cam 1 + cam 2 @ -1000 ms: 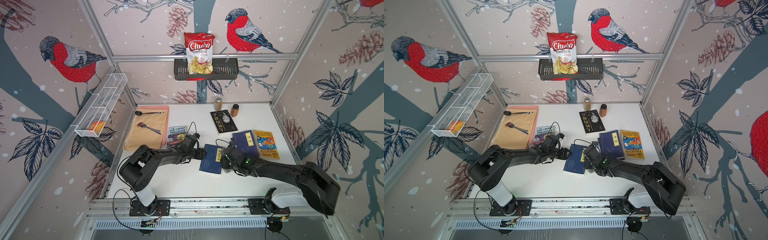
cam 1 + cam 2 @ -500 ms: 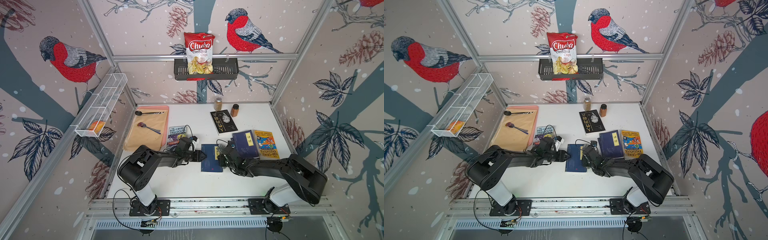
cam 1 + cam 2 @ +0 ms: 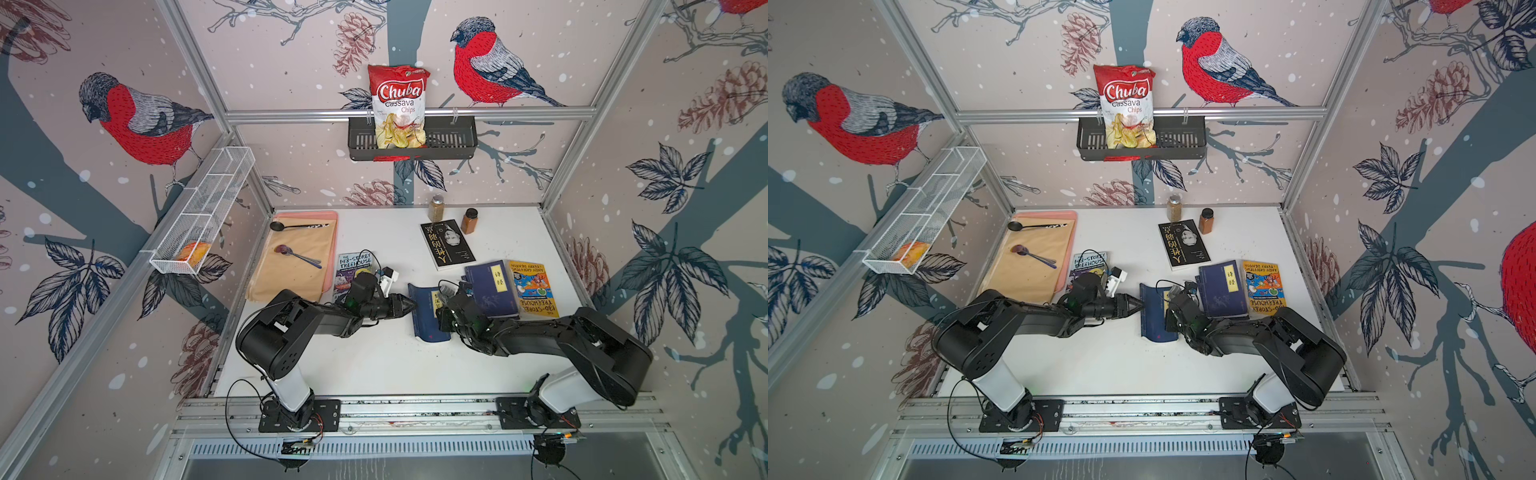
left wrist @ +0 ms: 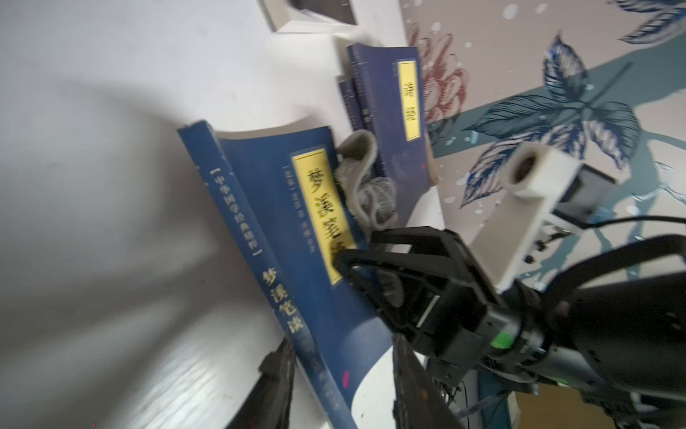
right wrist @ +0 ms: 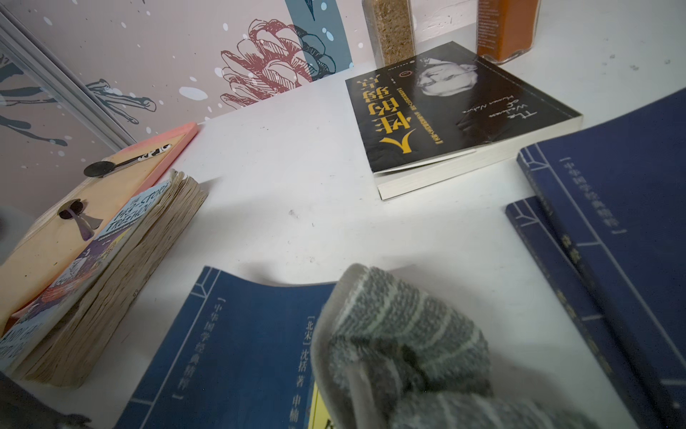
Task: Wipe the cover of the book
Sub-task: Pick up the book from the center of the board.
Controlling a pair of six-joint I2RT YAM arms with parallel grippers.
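Observation:
The book (image 3: 426, 324) (image 3: 1154, 320) is dark blue with a yellow title label and lies mid-table, its far edge curled up. My left gripper (image 3: 410, 305) (image 4: 343, 390) reaches in low from the left. Its jaws straddle the spine corner of the book (image 4: 282, 208), closing on it. My right gripper (image 3: 446, 307) (image 4: 356, 249) is shut on a grey striped cloth (image 4: 365, 189) (image 5: 401, 334). The cloth rests on the cover (image 5: 241, 353) beside the label. In the right wrist view it hides the right gripper's fingers.
Two more blue books (image 3: 492, 289) and a yellow Treehouse book (image 3: 534, 291) lie just right of the right gripper. A black book (image 3: 449, 245) and two spice jars (image 3: 436, 208) stand behind. A worn paperback (image 3: 353, 266) and a board with spoons (image 3: 299, 257) sit left.
Both pairs of jaws have narrowed. The right arm has pulled in toward the book, bringing the cloth further onto the cover. The left gripper stays at the spine.

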